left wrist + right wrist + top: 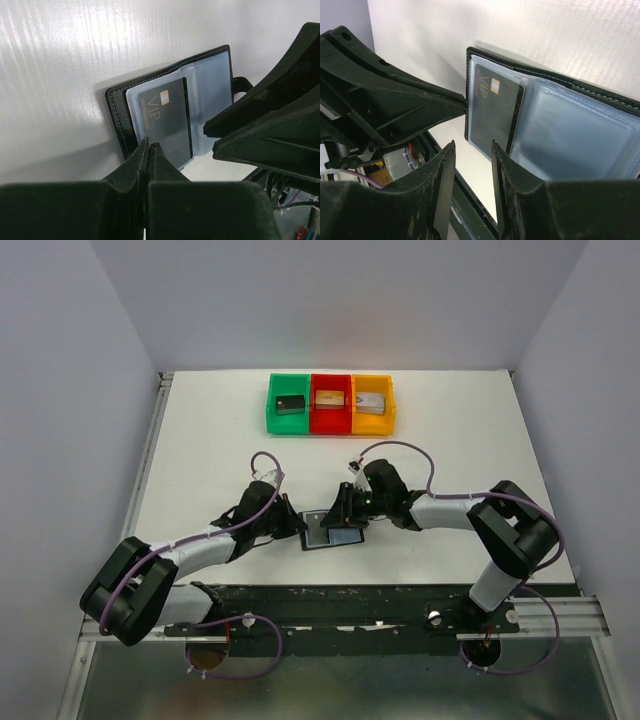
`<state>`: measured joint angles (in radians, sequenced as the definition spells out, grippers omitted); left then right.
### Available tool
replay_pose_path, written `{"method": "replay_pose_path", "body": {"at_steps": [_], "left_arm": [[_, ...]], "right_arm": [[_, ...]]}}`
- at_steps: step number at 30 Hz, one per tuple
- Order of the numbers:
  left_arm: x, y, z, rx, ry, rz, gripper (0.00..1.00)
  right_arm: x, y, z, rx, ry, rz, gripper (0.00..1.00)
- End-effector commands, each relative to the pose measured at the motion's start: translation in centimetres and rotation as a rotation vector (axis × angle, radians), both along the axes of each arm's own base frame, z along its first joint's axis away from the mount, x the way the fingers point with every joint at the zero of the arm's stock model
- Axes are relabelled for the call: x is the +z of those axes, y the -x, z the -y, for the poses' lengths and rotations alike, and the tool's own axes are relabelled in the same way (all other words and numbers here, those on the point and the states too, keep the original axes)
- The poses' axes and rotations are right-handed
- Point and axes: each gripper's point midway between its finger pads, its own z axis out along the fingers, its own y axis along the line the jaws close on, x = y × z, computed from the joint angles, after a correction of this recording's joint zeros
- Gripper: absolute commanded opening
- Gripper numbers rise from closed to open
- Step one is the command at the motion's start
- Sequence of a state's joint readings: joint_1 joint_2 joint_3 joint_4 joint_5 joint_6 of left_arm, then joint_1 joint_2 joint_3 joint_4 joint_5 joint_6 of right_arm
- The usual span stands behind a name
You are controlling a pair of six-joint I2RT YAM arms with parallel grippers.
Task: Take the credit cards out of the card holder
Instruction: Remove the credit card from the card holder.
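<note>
The card holder (pixel 322 538) lies open on the white table, black cover (pixel 117 117) down and clear sleeves up. A black card marked VIP (pixel 165 120) (pixel 492 110) sits in the left sleeve. The other credit cards do not show. My left gripper (pixel 149 146) (pixel 300 524) is shut, its tips pinching the holder's left edge. My right gripper (pixel 472 145) (pixel 346 508) stands part open over the holder, by the black card's right edge, with nothing between its fingers (pixel 495 150).
At the back stand a green bin (pixel 272 412), a red bin (pixel 331 424) and a yellow bin (pixel 390 410), each with one block inside. The table's near edge and a metal rail (pixel 400 605) run close in front of the holder.
</note>
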<state>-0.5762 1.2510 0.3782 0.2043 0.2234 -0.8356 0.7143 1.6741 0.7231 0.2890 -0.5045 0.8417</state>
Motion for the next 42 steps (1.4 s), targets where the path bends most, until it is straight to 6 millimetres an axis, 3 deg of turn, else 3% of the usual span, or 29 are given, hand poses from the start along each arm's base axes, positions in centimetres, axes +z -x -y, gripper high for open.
{"method": "replay_pose_path", "body": {"at_steps": [1, 19, 42], "left_arm": [[-0.5, -0.3, -0.2, 0.015, -0.008, 0.008, 0.02], [-2.4, 0.2, -0.8, 0.025, -0.045, -0.033, 0.00], [-3.2, 0.8, -1.5, 0.032, -0.066, -0.046, 0.00]], "right_arm": [[-0.4, 0.1, -0.8, 0.021, -0.017, -0.016, 0.42], [-2.6, 0.7, -0.3, 0.015, 0.022, -0.061, 0.42], [-3.5, 0.9, 0.6, 0.006, 0.064, -0.057, 0.42]]}}
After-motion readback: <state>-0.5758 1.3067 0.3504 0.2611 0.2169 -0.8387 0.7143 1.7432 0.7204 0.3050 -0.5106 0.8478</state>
